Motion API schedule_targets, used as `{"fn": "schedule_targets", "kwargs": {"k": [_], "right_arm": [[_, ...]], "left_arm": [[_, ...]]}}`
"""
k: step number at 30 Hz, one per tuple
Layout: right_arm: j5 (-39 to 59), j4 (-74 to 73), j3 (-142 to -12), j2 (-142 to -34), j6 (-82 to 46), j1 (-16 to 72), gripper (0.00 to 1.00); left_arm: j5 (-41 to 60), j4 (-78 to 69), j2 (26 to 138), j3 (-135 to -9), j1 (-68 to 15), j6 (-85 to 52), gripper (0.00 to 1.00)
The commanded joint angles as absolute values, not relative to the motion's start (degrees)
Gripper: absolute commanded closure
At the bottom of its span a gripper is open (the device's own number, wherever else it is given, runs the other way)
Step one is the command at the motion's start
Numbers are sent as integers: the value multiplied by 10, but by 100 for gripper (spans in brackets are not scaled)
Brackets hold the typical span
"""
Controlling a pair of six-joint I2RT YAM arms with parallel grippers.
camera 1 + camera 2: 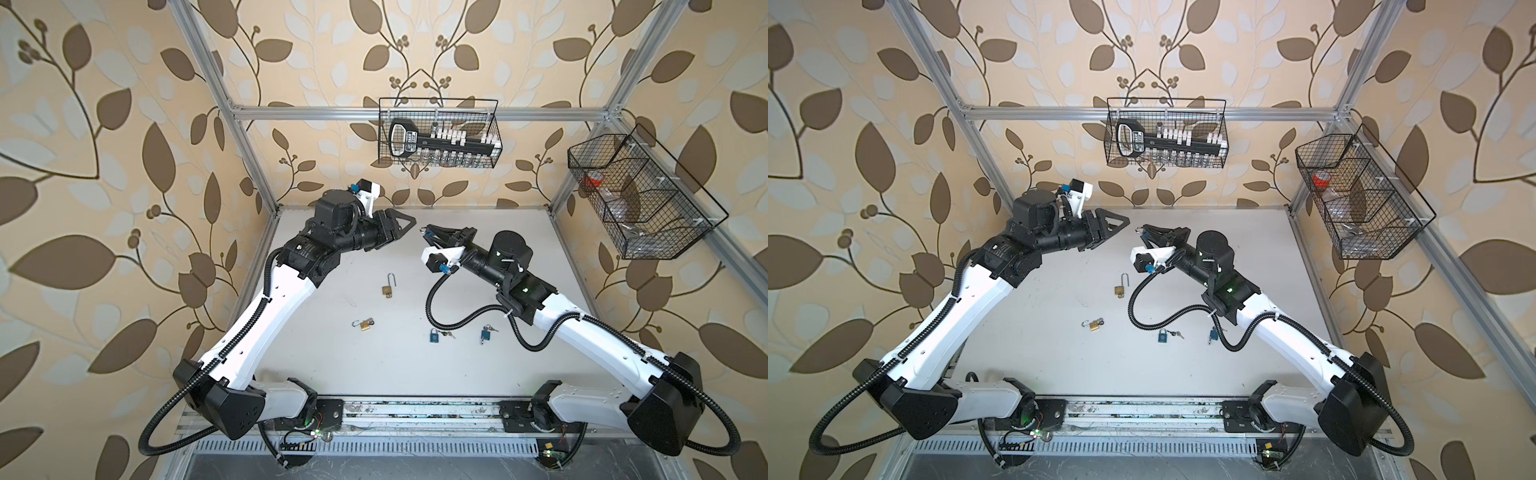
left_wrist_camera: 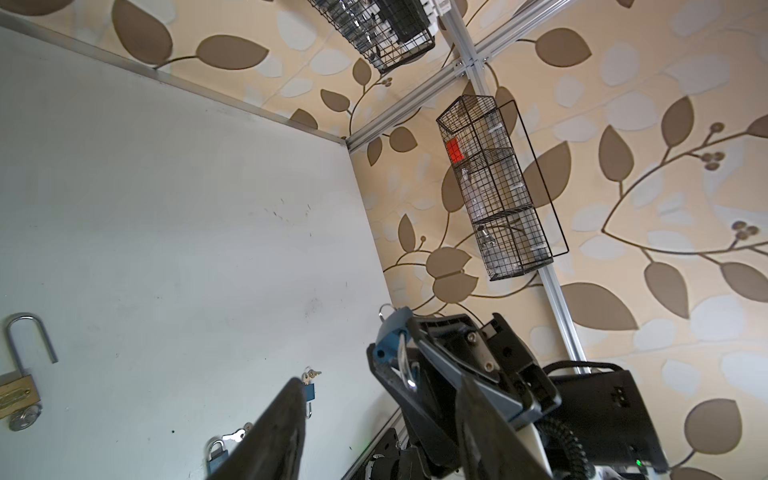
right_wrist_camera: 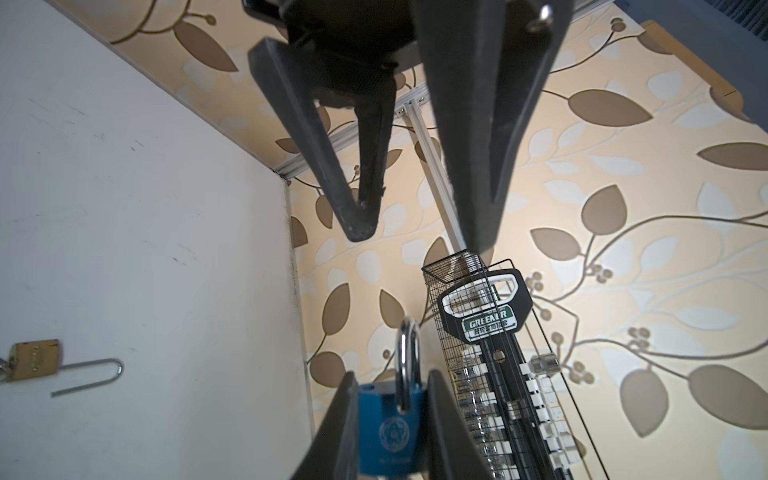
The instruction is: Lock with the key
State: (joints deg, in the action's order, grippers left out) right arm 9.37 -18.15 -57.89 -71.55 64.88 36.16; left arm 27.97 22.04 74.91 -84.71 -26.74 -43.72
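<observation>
My right gripper (image 3: 392,388) is shut on a blue padlock (image 3: 384,428) and holds it above the back of the table. The padlock's silver shackle (image 3: 407,353) sticks out past the fingertips. In both top views the right gripper (image 1: 428,230) (image 1: 1140,230) faces my left gripper (image 1: 409,222) (image 1: 1124,220), a short gap apart. The left gripper (image 2: 380,382) is open with nothing between its fingers, and the held blue padlock (image 2: 390,336) hangs just beyond it. No key is clearly visible on the held padlock.
On the table (image 1: 374,374) lie two brass padlocks (image 1: 387,289) (image 1: 365,324) with open shackles. Two more blue padlocks (image 1: 434,336) (image 1: 485,334) lie nearby, each with small keys (image 1: 447,333) beside it. Wire baskets hang on the back wall (image 1: 440,133) and the right wall (image 1: 640,199).
</observation>
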Motion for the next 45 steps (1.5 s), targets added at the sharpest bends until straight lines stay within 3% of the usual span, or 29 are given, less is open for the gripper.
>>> {"fn": "schedule_targets", "kwargs": {"k": [1,9,23,45], "right_arm": [[68,-242,-568,-709,706,373,100],[43,-330,-542,-711,741,389,100],[44,-316,-553,-716,744,391,100],[45,-308,-552,-712,743,395,100]], "left_arm": [[267,171,725,-841,-272,-449,44],[298,147,729,-835,-280,-441,46],[342,139,757,-856,-290,-421,50],[369,151,781,-889,-293,-413,83]]}}
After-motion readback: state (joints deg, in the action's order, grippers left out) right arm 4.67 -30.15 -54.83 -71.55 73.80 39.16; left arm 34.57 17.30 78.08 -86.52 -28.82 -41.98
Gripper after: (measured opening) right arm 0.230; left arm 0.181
